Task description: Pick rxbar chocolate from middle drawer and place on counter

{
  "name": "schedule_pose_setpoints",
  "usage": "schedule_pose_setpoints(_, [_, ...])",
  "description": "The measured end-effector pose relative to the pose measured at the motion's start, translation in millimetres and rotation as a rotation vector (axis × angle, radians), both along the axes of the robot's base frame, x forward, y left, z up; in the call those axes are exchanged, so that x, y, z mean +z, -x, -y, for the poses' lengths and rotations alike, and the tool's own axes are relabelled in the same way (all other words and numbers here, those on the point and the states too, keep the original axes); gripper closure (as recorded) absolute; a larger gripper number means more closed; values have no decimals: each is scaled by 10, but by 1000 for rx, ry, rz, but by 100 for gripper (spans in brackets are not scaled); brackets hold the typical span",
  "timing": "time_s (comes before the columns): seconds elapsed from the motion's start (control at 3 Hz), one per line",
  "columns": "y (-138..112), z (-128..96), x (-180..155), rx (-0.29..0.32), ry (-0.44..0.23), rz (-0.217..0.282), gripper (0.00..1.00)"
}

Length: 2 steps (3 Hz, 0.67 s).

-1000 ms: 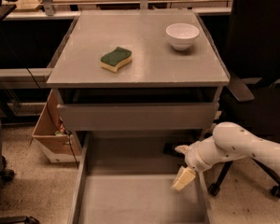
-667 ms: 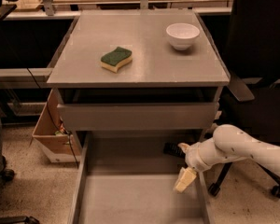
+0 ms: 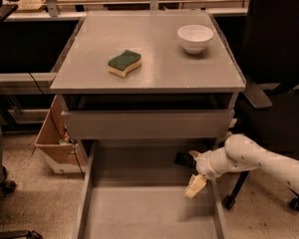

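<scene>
The end effector is hanging by the open drawer's 3 o'clock wall, open. The chocolate bar is lying just beside it, at the drawer's 1 o'clock corner.

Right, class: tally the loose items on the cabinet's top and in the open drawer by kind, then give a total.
sponge: 1, on the counter
bowl: 1, on the counter
rxbar chocolate: 1, at the back right of the middle drawer
Total: 3
The gripper hangs over the drawer's right side, close to the bar.
</scene>
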State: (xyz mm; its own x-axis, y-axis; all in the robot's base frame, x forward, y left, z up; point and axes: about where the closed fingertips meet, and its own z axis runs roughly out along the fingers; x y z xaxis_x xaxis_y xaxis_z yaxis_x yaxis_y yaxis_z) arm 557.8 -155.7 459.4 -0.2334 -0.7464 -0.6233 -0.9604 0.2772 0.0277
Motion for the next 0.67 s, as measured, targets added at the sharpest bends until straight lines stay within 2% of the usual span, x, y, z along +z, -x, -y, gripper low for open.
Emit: schedule_pose_setpoints(0.67, [-614, 247, -326, -55, -6, 73, 0])
